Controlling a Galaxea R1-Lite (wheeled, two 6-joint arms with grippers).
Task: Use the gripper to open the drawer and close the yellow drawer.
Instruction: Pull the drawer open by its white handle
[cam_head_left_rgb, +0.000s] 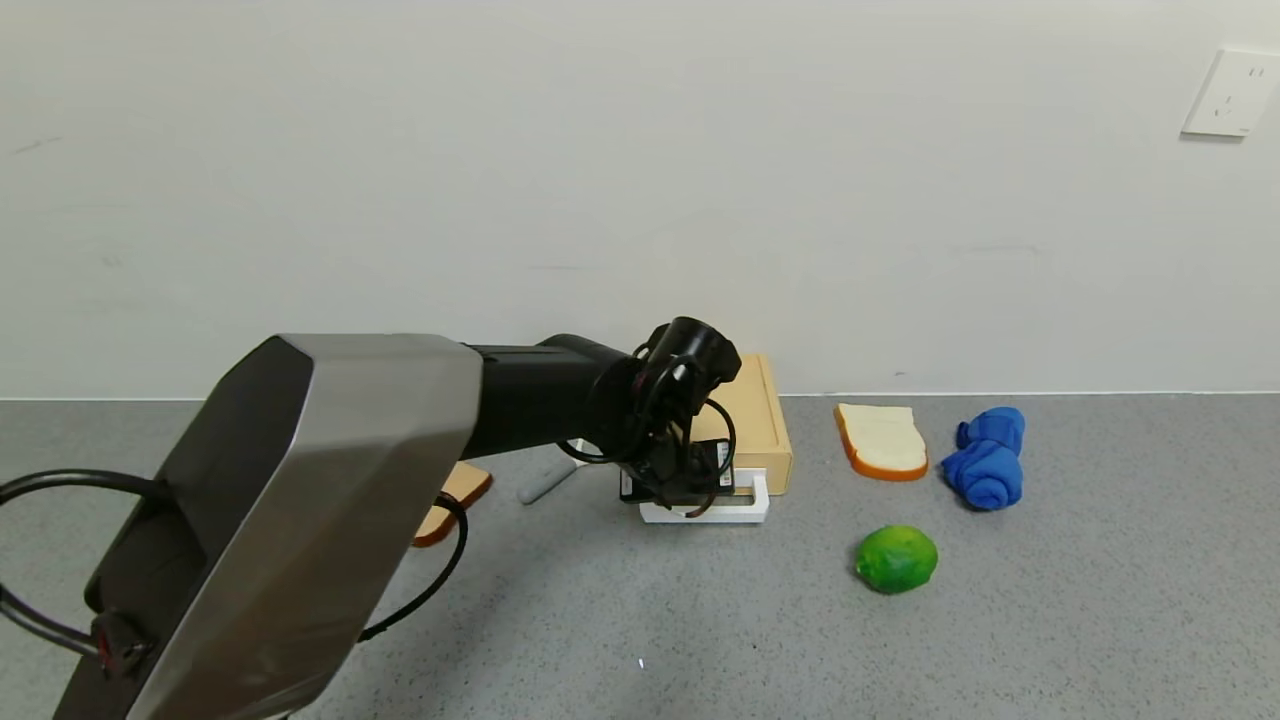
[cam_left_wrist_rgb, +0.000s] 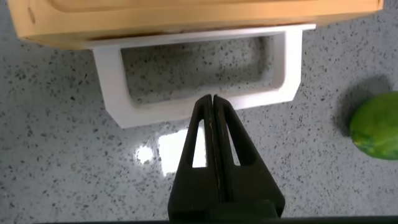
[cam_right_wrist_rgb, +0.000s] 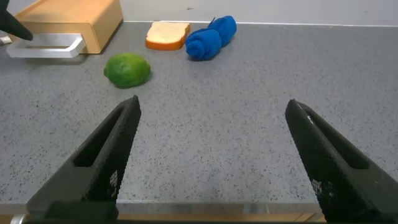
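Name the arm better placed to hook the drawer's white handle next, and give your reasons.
Left. The left gripper sits shut right at the white handle of the drawer; the right gripper waits open, well short of the lime.

The left arm (cam_head_left_rgb: 300, 500) reaches from the lower left of the head view toward the centre, its wrist bent downward. The left gripper (cam_left_wrist_rgb: 212, 102) sits at the centre of its wrist view, fingers pressed together. The right gripper (cam_right_wrist_rgb: 211, 134) is held well above the counter, its fingers (cam_right_wrist_rgb: 106, 162) spread wide apart.

A bread slice (cam_head_left_rgb: 882, 441), blue cloth (cam_head_left_rgb: 986, 457) and lime (cam_head_left_rgb: 897, 559) lie on the grey counter (cam_head_left_rgb: 1100, 600).
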